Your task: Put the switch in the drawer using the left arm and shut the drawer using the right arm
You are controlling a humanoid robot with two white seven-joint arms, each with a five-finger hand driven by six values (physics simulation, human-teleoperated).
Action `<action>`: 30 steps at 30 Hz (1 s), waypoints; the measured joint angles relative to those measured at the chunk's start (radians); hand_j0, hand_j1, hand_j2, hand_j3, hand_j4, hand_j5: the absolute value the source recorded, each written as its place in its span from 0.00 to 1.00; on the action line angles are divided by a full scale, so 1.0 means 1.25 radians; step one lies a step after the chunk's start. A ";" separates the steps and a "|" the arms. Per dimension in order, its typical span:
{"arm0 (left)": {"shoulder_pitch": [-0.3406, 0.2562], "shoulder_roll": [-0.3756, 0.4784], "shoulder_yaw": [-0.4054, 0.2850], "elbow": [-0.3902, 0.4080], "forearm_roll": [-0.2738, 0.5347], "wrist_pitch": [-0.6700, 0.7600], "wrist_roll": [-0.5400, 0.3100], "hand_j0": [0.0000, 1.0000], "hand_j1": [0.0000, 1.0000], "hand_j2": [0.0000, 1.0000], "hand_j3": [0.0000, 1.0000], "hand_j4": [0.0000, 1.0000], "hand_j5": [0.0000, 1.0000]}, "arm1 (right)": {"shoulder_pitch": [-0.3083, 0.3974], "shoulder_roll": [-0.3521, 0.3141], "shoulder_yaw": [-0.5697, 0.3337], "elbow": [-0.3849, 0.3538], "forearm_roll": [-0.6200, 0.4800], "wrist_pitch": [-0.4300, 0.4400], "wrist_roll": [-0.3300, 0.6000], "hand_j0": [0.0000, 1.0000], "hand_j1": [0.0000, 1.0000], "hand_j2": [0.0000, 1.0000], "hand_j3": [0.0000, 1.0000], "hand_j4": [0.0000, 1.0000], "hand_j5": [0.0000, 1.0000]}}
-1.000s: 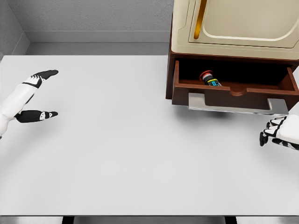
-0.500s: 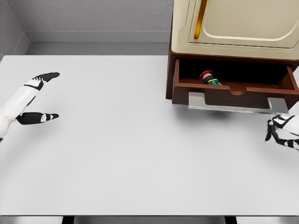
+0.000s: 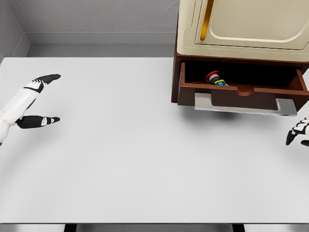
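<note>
A white counter point(image 3: 120, 154) fills most of the view from the robot's head, with grey walls behind it. At the counter's far right stands a cabinet point(image 3: 241, 29) with a cream top and dark brown sides. Its drawer point(image 3: 241, 94) is pulled open toward the robot, and a flat grey handle point(image 3: 246, 105) runs along the drawer's front edge. The switch point(image 3: 217, 79) lies inside the drawer, left of the drawer's middle, near its front; it is a small dark body with a red cap and coloured markings, tilted on its side. The left hand point(image 3: 36, 99) hovers over the counter far to the left of the drawer, well apart from it, with its white forearm entering from the left edge. Its black fingers point(image 3: 46, 77) are released and spread wide, holding nothing, with the thumb point(image 3: 41, 121) set apart below. The right hand point(image 3: 299, 133) shows only partly at the right edge, below and to the right of the drawer's handle, not touching it. Only a few black and white fingertips are in view there, so I cannot tell whether they are released or clenched.
</note>
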 measured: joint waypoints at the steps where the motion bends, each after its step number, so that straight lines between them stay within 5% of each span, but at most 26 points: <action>1: 0.000 0.000 0.000 0.000 0.000 0.000 0.000 1.00 1.00 1.00 1.00 1.00 1.00 | 0.000 -0.006 0.000 -0.005 -0.008 0.000 -0.001 0.54 0.54 0.54 0.54 0.54 0.54; 12: 0.001 0.000 0.000 -0.001 0.000 0.000 0.000 1.00 1.00 1.00 1.00 1.00 1.00 | 0.021 -0.068 0.028 -0.042 -0.114 0.000 -0.016 0.50 0.50 0.50 0.50 0.50 0.50; 30: 0.004 0.000 0.001 -0.002 0.000 0.000 0.000 1.00 1.00 1.00 1.00 1.00 1.00 | 0.022 -0.066 0.025 -0.066 -0.184 0.000 -0.026 0.58 0.58 0.58 0.58 0.58 0.58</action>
